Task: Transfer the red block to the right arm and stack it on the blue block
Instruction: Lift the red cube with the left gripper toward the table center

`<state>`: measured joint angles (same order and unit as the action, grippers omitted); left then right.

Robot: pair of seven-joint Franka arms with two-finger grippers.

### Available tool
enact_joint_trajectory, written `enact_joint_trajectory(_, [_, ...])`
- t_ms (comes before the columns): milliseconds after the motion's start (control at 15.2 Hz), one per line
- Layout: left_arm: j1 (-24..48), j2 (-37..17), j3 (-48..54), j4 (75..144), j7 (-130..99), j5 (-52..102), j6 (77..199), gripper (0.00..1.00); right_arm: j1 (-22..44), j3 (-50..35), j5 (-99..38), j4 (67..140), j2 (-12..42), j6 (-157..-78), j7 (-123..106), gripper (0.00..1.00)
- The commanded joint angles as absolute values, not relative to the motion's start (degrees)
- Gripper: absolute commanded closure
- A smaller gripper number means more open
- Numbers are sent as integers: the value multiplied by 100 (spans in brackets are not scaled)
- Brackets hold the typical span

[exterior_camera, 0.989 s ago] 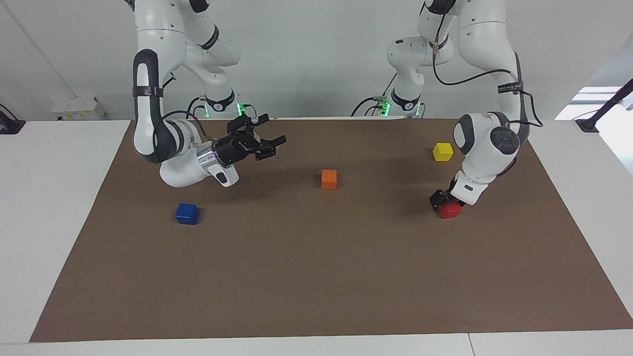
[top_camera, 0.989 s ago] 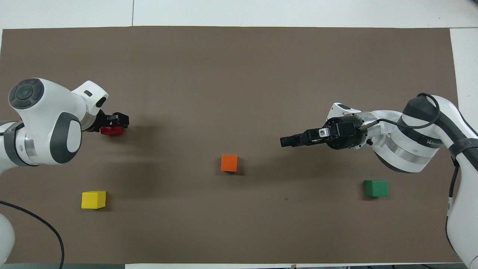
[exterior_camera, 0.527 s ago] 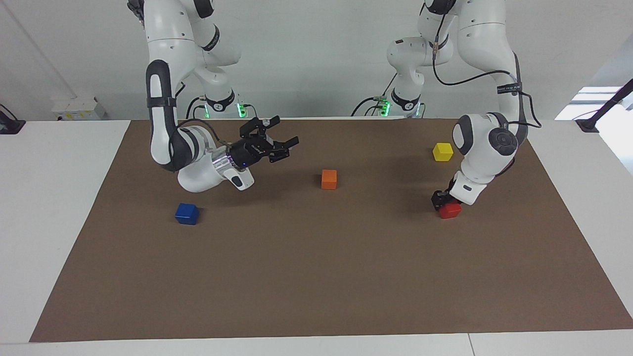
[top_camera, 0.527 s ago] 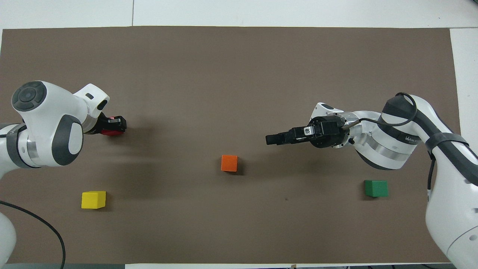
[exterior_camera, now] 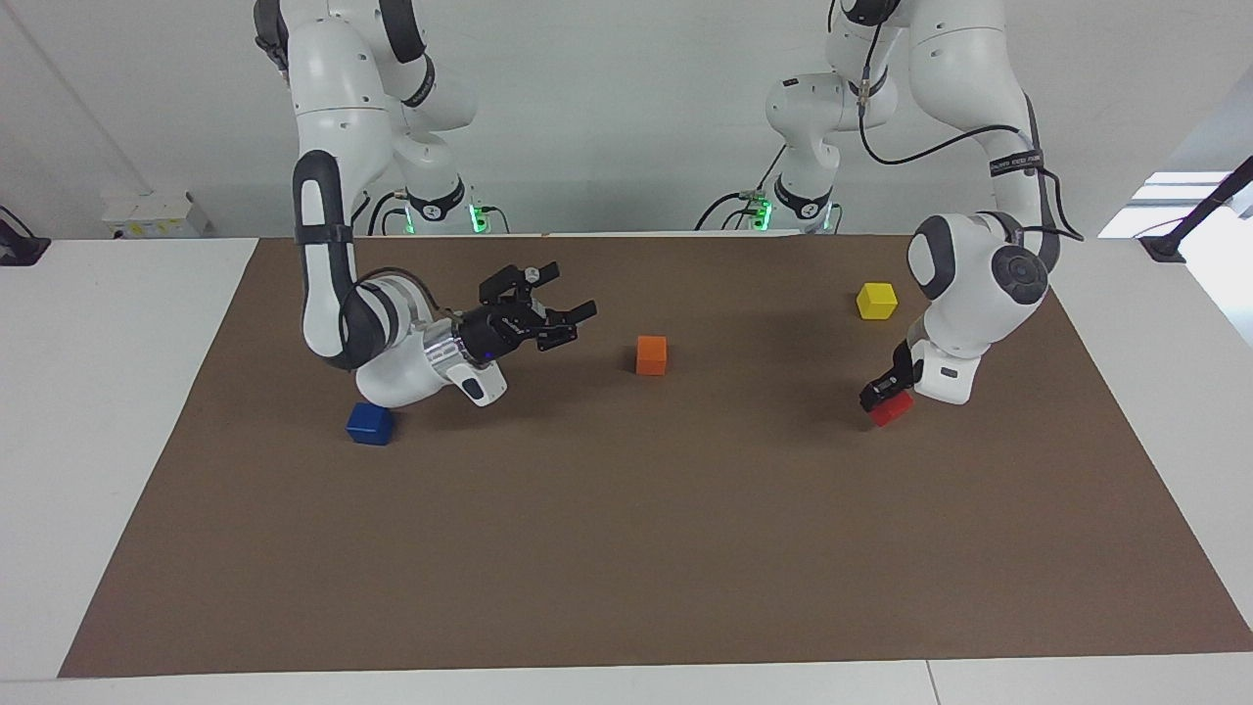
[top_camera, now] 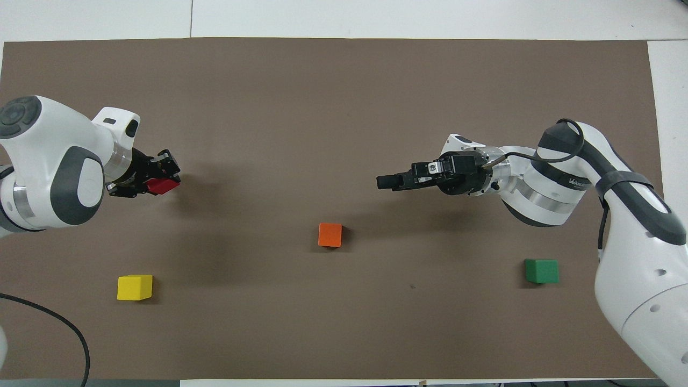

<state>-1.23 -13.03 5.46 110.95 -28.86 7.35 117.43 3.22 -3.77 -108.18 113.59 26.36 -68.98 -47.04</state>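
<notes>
With left gripper [exterior_camera: 884,394] clamped on red block [exterior_camera: 893,409] just off the mat [exterior_camera: 626,548], right gripper [exterior_camera: 558,304] hangs spread beside orange block [exterior_camera: 651,354]; only the overhead view shows green block [top_camera: 541,271].

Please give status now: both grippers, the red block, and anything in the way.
Left gripper shut on red block, just lifted off the mat. Right gripper open, in the air toward the orange block, which lies between the grippers. Blue block free.

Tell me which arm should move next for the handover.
Left. Its gripper is shut on the red block, tilted and just off the mat, so it must carry it toward the centre. The right gripper hangs open, aimed that way, near the orange block.
</notes>
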Motion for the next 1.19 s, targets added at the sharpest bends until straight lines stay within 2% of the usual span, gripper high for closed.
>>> enact_joint_trajectory(0, [-79,-1020,536,10654,-3925,1438,10857,100,501,-404,-11074,11136,2830,-7057,-4781,0])
enact_joint_trajectory(330, [-115,-669,536,10512,-6780,3337,10573,100,623,-396,-11109,11136,2830,-7093,-4860,0])
enact_joint_trajectory(725, [-97,-335,536,10652,-8165,5209,10608,100,642,-404,-11180,11136,2830,-7189,-4913,0])
enact_joint_trajectory(1121, [411,158,589,11662,-8402,6967,11064,100,642,-404,-11171,11136,2839,-7207,-4913,0])
